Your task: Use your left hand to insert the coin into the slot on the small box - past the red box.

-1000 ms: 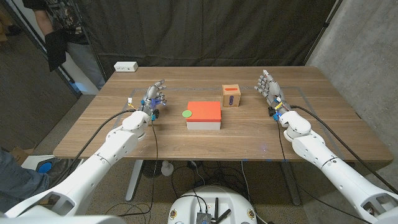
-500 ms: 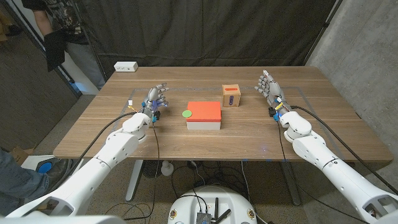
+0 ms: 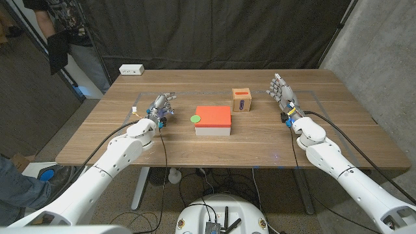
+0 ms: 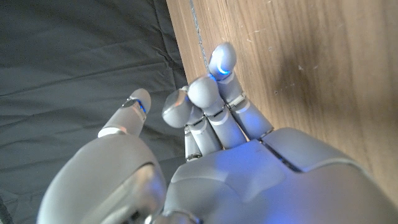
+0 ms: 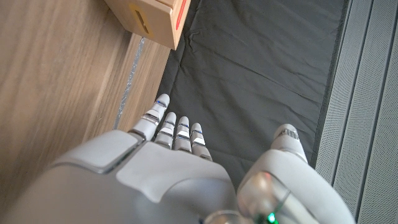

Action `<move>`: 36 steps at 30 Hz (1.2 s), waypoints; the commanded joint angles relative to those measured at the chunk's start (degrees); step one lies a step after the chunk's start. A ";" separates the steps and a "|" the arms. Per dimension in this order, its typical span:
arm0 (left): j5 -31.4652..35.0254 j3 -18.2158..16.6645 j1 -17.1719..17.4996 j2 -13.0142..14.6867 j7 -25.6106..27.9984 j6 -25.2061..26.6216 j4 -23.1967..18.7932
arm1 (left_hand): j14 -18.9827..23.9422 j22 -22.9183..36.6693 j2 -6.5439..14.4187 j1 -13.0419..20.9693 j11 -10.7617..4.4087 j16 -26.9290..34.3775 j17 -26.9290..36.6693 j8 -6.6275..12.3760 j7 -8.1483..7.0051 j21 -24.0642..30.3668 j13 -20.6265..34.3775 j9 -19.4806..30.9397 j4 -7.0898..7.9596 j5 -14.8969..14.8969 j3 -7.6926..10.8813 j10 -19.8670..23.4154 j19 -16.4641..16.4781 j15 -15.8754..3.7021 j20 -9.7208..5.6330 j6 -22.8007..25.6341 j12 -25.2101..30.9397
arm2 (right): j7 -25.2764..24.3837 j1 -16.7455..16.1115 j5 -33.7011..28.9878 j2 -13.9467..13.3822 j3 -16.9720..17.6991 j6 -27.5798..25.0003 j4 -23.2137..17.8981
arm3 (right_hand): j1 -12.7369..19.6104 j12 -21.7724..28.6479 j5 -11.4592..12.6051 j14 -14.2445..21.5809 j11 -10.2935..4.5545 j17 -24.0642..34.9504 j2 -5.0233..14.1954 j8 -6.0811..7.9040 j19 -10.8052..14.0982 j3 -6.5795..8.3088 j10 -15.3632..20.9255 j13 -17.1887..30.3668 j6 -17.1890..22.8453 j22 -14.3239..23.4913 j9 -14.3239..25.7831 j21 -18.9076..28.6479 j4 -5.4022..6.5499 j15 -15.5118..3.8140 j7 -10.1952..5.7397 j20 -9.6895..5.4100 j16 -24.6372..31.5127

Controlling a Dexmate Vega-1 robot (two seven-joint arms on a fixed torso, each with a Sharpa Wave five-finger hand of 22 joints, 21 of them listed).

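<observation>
A green coin (image 3: 194,118) lies at the left edge of the red-topped box (image 3: 214,117) in the middle of the table; I cannot tell whether it lies on the box or just beside it. Past the red box stands the small wooden box (image 3: 242,100) (image 5: 152,18), its red slot panel facing up. My left hand (image 3: 161,104) (image 4: 217,155) hovers left of the coin, about a hand's width away, tipped forward with fingers partly bent and thumb apart, holding nothing. My right hand (image 3: 281,90) (image 5: 180,180) stands to the right of the wooden box, fingers spread and empty.
A white device (image 3: 131,69) sits at the table's back left corner. A person (image 3: 58,29) stands behind the table's left side. Bare wood lies between my left hand and the red box.
My left hand has tipped forward and down toward the table, fingers bending a little. The right hand, coin and boxes have not moved.
</observation>
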 commanded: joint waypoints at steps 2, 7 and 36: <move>-4.42 -1.58 0.55 3.38 4.37 9.27 -5.49 | 0.71 -0.32 -0.26 2.87 0.32 2.19 -0.20 0.82 -0.20 0.93 -1.26 0.20 0.34 0.28 -1.24 0.31 1.11 0.05 0.03 2.39 1.41 | -0.84 -1.08 -0.36 -0.36 0.19 -0.05 -1.82 | 1.02 0.30 0.10 0.36 0.28 0.01 0.11 0.17 0.75 0.31 0.36 -0.01 0.28 0.33 0.28 0.12 0.02 -0.03 1.67 0.06 0.48; -5.63 -2.01 0.73 4.46 3.76 10.34 -5.99 | 0.86 -0.36 -0.36 4.47 0.31 3.71 -0.50 1.17 -0.45 1.58 -2.17 0.54 0.57 0.29 -2.17 0.17 1.30 0.13 0.02 3.02 2.76 | -1.29 -1.51 -0.58 -0.54 0.37 -0.02 -2.50 | 1.15 0.30 0.07 0.37 0.29 -0.08 0.12 0.18 0.79 0.36 0.41 -0.13 0.39 0.34 0.29 0.11 -0.02 -0.07 1.63 0.10 0.48; -12.01 -5.51 6.31 10.51 3.82 13.91 -12.56 | -0.07 17.50 2.16 4.80 -0.35 7.72 3.49 2.77 -0.64 15.12 -7.19 1.57 1.24 1.19 -1.57 -0.18 -3.06 0.26 0.02 3.18 10.93 | -2.23 -3.84 -1.24 -2.04 1.41 -0.07 -6.21 | 1.63 0.25 -0.04 0.40 0.41 -0.55 0.12 0.06 0.79 0.52 0.53 -0.65 0.38 0.34 0.30 0.01 -0.08 -0.11 1.66 0.09 0.48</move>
